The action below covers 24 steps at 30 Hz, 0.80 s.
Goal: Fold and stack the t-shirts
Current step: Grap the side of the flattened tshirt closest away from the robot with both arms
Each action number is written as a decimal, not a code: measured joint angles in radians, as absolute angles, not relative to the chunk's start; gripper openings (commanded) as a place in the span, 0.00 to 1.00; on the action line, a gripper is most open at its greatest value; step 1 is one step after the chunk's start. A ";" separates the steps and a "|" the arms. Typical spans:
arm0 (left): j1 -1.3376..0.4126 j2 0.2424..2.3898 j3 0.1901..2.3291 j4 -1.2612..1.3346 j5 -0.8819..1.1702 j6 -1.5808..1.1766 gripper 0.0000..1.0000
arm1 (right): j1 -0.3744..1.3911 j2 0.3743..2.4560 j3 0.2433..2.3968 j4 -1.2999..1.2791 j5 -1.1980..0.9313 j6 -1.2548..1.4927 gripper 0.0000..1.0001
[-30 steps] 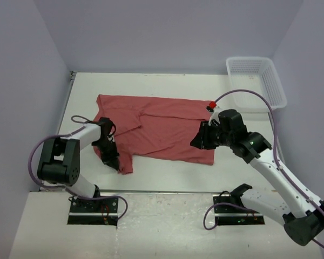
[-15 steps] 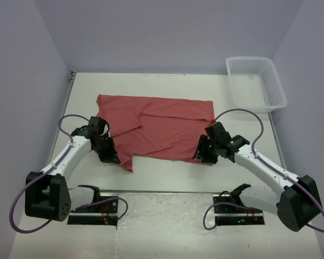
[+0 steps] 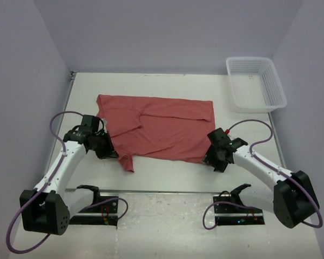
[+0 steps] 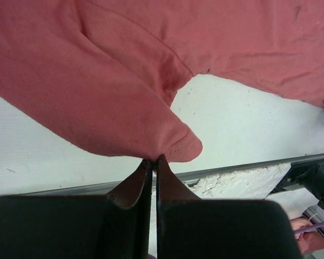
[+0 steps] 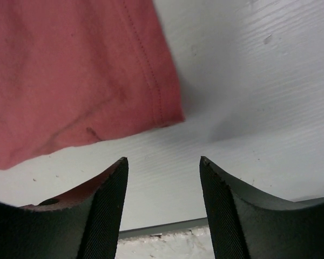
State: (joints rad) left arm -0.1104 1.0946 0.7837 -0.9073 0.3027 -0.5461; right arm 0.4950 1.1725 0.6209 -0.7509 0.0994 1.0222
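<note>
One brick-red t-shirt (image 3: pixel 162 127) lies spread flat across the middle of the table, and it fills the upper part of the left wrist view (image 4: pixel 124 75). My left gripper (image 3: pixel 113 154) is at the shirt's near left sleeve. Seen from the wrist, this left gripper (image 4: pixel 153 159) is shut, with the sleeve's hem pinched between the tips. My right gripper (image 3: pixel 216 157) sits low just off the shirt's near right corner. Its jaws (image 5: pixel 163 162) stand open over bare table with nothing between them, and the shirt's corner (image 5: pixel 70 75) lies a little ahead of them.
A white mesh basket (image 3: pixel 275 89) stands at the far right corner of the table. Lilac walls close in the back and both sides. The table's near edge (image 3: pixel 162 191) runs just behind both grippers.
The right gripper has come down from above the shirt, opened, and drawn back toward the near edge. The left arm has risen, still pinching the sleeve.
</note>
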 measured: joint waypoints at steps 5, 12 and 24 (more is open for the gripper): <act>-0.110 1.034 0.758 -0.898 0.311 -0.546 0.00 | 0.412 1.173 0.621 -0.754 0.114 1.032 0.60; -0.110 0.994 0.730 -0.907 0.320 -0.535 0.00 | 0.364 1.277 0.628 -0.735 0.105 1.031 0.53; -0.110 0.962 0.730 -0.907 0.319 -0.530 0.00 | 0.363 1.325 0.645 -0.691 0.079 1.036 0.44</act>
State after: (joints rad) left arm -0.1101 0.9619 0.7300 -0.9070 0.3187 -0.5297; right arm 0.3634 1.3254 0.6449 -0.6914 0.0792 1.0359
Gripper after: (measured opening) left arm 0.009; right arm 0.449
